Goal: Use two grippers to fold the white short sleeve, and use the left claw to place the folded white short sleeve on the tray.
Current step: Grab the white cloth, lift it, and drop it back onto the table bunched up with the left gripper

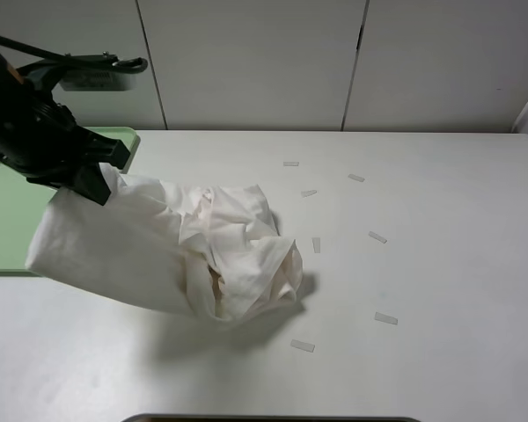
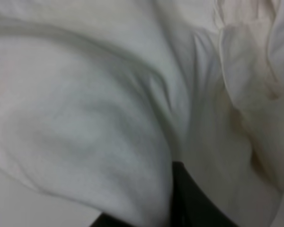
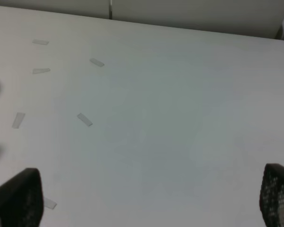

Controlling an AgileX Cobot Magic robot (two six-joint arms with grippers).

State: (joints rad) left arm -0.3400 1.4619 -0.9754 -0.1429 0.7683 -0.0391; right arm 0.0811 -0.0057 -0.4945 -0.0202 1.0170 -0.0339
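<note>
While my left claw [image 1: 92, 180] is clamped tight on the shirt's [image 1: 185, 251] edge, the cloth hangs from it by the table's [image 1: 440, 264] left edge, overlapping the tray [image 1: 4, 220], with its bunched end resting mid-table. Light, limp and thin, it will likely sag and unfold, so I'd grip through several layers. My right claw [image 3: 146, 201] is spread wide and empty.

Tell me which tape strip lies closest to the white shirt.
The strip just right of the bunched white shirt, pointing away from the camera. It sits almost at the fabric's edge, while the other strips lie farther out on the table.
</note>
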